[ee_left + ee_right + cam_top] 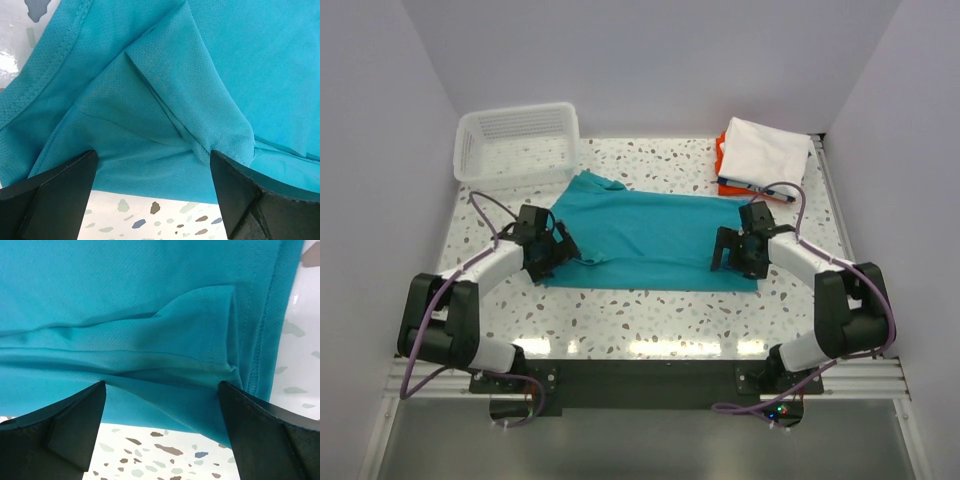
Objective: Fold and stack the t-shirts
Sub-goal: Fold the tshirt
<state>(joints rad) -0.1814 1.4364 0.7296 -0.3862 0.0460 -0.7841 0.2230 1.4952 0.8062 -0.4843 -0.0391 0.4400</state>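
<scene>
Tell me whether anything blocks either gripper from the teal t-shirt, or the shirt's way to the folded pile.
Nothing visible does. The left gripper and right gripper, jaws open, sit at the edge of the teal cloth t-shirt. The folded white t-shirt atop an orange one lies just beyond its far right corner, nothing between.

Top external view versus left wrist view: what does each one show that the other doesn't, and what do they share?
Only the top external view shows the white basket, the white t-shirt lying on an orange t-shirt, and the right gripper. Only the left wrist view shows the stitched hem of a creased sleeve and the cloth's fine mesh. Both show the teal t-shirt, the speckled table and the open left gripper.
</scene>
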